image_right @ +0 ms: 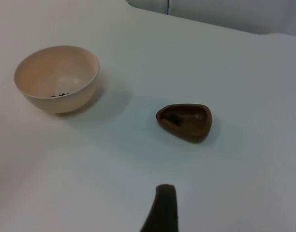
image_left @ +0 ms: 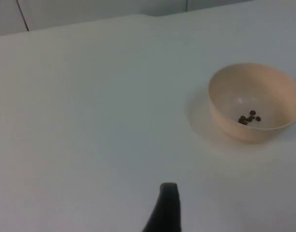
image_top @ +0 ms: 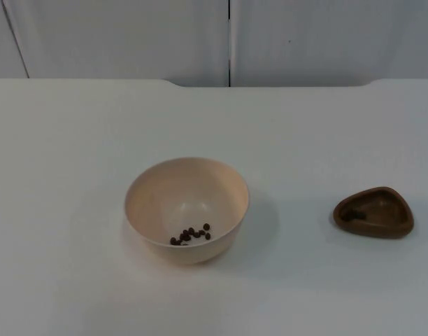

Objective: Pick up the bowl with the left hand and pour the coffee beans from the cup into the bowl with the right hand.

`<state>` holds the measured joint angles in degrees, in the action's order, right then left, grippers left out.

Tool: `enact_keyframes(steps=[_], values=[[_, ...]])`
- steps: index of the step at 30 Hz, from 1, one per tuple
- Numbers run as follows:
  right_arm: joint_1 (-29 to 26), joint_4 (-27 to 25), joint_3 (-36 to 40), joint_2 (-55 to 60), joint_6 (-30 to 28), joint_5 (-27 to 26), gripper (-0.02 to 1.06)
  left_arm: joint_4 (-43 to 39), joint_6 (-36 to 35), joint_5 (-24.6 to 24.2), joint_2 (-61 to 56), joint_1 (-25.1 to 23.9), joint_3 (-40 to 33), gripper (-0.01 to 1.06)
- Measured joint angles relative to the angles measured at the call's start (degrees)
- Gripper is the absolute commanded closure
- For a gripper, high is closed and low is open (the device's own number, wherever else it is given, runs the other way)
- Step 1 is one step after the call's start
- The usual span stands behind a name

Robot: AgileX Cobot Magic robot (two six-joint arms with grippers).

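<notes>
Round beige bowl (image_top: 187, 210) with beans (image_top: 191, 234) and brown wooden cup (image_top: 374, 213) sit well apart from both grippers, finger state can't tell.

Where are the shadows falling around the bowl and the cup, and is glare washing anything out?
Top view: the bowl throws a soft shadow toward the brown cup, and the table looks evenly bright. Left wrist view: a faint shadow lies beside the bowl, and the coffee beans stay distinct. Right wrist view: shadows lie soft beside the bowl and the cup, and the cup's inside is dark.
</notes>
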<state>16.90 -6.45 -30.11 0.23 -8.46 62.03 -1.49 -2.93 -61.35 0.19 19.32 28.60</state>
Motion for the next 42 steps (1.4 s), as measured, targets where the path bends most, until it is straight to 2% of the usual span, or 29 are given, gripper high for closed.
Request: enact_keyframes(steps=[3,4,7,8,19,29,42], values=[[0.0,0.0,0.0,0.0,0.0,0.0,0.27,0.0,0.0,0.0,0.0,0.0,0.0,0.22],[0.0,0.0,0.0,0.0,0.0,0.0,0.27,0.0,0.0,0.0,0.0,0.0,0.0,0.22],[0.0,0.0,0.0,0.0,0.0,0.0,0.06,0.0,0.0,0.0,0.0,0.0,0.0,0.03],[0.0,0.0,0.0,0.0,0.0,0.0,-0.01,0.0,0.0,0.0,0.0,0.0,0.0,0.0],[0.0,0.0,0.0,0.0,0.2,0.0,-0.01,0.0,0.0,0.0,0.0,0.0,0.0,0.0],[0.0,4.8,0.0,0.0,7.2,0.0,-0.01,0.0,0.0,0.0,0.0,0.0,0.0,0.0],[0.0,4.9,0.0,0.0,7.4,0.0,-0.01,0.0,0.0,0.0,0.0,0.0,0.0,0.0]])
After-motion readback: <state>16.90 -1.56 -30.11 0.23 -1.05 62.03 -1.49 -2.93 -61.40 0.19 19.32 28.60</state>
